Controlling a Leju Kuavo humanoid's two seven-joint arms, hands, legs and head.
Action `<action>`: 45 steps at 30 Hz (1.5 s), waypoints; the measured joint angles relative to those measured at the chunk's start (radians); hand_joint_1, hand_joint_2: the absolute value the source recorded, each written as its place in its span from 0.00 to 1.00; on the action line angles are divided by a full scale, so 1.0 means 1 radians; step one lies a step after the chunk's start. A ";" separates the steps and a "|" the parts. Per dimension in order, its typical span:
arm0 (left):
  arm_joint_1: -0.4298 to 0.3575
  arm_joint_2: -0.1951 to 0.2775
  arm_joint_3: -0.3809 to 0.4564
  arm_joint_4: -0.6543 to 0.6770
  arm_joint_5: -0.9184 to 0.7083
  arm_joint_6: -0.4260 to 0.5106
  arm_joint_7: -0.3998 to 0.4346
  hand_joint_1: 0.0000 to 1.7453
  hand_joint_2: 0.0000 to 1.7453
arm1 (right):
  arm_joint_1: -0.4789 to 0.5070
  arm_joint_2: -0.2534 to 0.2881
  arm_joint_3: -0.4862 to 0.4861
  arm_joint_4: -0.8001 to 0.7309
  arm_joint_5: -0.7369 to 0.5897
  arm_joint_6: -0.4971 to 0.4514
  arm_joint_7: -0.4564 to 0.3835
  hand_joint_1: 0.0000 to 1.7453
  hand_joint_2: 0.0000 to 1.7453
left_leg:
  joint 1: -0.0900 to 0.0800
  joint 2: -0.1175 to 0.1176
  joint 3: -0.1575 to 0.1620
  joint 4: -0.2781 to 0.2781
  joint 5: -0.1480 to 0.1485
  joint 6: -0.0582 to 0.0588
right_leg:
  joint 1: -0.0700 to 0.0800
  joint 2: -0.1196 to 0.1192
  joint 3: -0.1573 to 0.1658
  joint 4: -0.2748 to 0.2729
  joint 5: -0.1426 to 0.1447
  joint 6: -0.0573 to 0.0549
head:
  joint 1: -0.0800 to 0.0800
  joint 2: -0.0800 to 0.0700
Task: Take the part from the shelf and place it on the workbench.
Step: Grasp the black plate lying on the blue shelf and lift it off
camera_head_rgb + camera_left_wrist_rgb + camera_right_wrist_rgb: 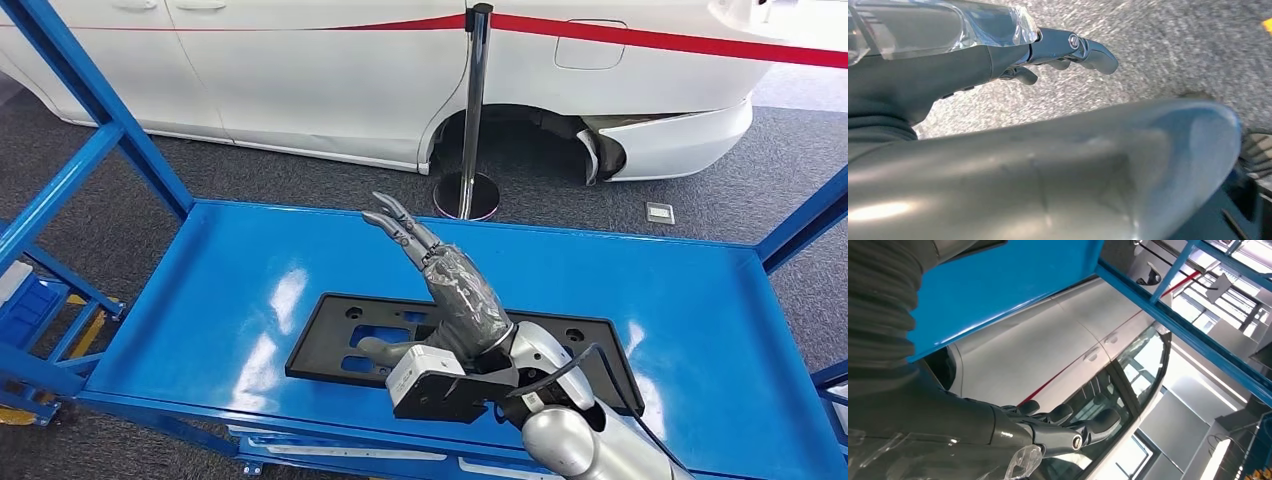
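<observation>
The part, a flat black rectangular plastic bracket (335,340) with cut-outs, lies flat on the blue tray-like surface (240,270) near its front edge. My right hand (450,290) hovers over the middle of the part, its fingers (400,225) stretched out and angled up and away, thumb low near the part's cut-outs, gripping nothing. In the right wrist view the same hand (1048,432) shows straight fingers against the white car (1048,350). My left hand (1063,47) hangs over grey carpet with its fingers extended and nothing in it.
Blue frame posts (100,110) rise at the surface's left and right (805,225) corners. Beyond it stand a white car (350,80), a chrome stanchion (470,120) with a red belt (650,40), and grey carpet. A raised lip runs around the blue surface.
</observation>
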 joint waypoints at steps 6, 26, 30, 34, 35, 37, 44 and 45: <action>0.002 0.021 0.011 0.002 0.009 -0.004 0.003 0.00 0.00 | -0.017 0.029 0.025 0.033 0.043 -0.042 0.001 0.00 1.00 | 0.000 0.000 0.000 0.000 0.000 0.000 | 0.000 0.000 0.000 0.000 0.000 0.000 | 0.000 0.000; -0.031 0.022 0.008 0.002 -0.075 0.013 0.062 0.00 0.00 | 0.074 -0.038 0.014 0.037 0.393 -0.188 0.180 0.00 1.00 | -0.001 0.001 -0.002 0.000 -0.001 0.000 | 0.000 0.001 -0.004 0.000 0.000 0.000 | 0.000 0.000; -0.033 0.021 0.006 0.002 -0.076 0.014 0.062 0.00 0.00 | 0.075 -0.043 0.009 0.037 0.413 -0.185 0.190 0.00 1.00 | -0.001 0.001 -0.002 0.000 -0.001 0.000 | 0.000 0.001 -0.004 0.000 0.000 0.000 | 0.000 0.000; -0.033 0.019 0.005 0.002 -0.075 0.014 0.062 0.00 0.00 | 0.076 -0.047 0.006 0.037 0.411 -0.179 0.190 0.00 1.00 | -0.001 0.001 -0.002 0.000 -0.001 0.000 | 0.000 0.001 -0.004 0.000 0.000 0.000 | 0.000 0.000; -0.033 0.019 0.005 0.002 -0.075 0.014 0.062 0.00 0.00 | 0.076 -0.048 0.006 0.037 0.396 -0.170 0.188 0.00 1.00 | -0.001 0.001 -0.002 0.000 -0.001 0.000 | 0.000 0.001 -0.004 0.000 0.000 0.000 | 0.000 0.000; -0.033 0.018 0.005 0.002 -0.077 0.012 0.062 0.00 0.00 | 0.077 -0.050 0.005 0.038 0.320 -0.137 0.172 0.00 1.00 | -0.001 0.001 -0.002 0.000 -0.001 0.000 | 0.000 0.001 -0.004 0.000 0.000 0.000 | 0.000 0.000; -0.036 0.018 0.005 0.002 -0.094 -0.003 0.061 0.00 0.00 | 0.084 -0.080 -0.014 0.038 -0.038 0.042 0.116 0.00 1.00 | -0.001 0.001 -0.003 0.001 -0.001 0.000 | 0.000 0.001 -0.004 0.000 0.000 0.000 | 0.000 0.000; -0.037 0.018 0.005 0.002 -0.099 -0.004 0.061 0.00 0.00 | 0.084 -0.087 -0.016 0.039 -0.072 0.074 0.120 0.00 1.00 | -0.001 0.001 -0.003 0.001 -0.001 0.000 | 0.000 0.001 -0.004 0.000 0.000 0.001 | 0.000 0.000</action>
